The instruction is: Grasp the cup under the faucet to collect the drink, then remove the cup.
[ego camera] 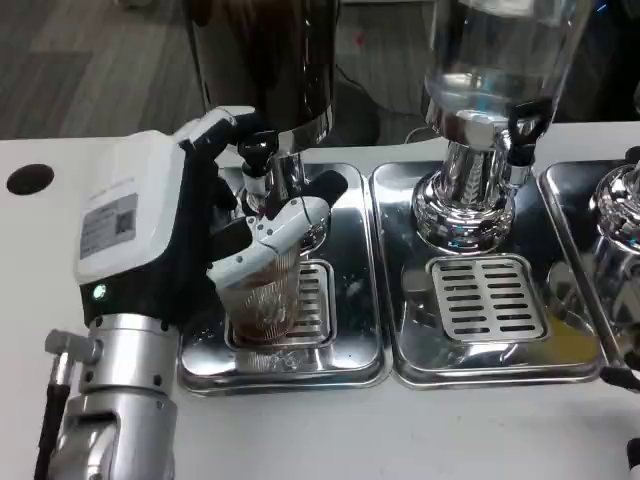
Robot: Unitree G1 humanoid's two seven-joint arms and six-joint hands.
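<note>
Cup (262, 300) is sitting on the slotted grille of the left drip tray (350, 345), right below the black faucet (256, 160) of the left dispenser, and the left hand (205, 235) is up at that faucet, fingers (290, 222) curling around the tap handle above the rim. It is looking like clear ribbed plastic with a dark drink pooling in the bottom, so probably light, thin-walled and easy to crush or tip. Those ribs are likely helping the grip; any wet would make it slippery. A mid-wall hold with gentle, even pressure is seeming safest, keeping the cup upright as it is coming away so the drink is not slopping onto the tray.
</note>
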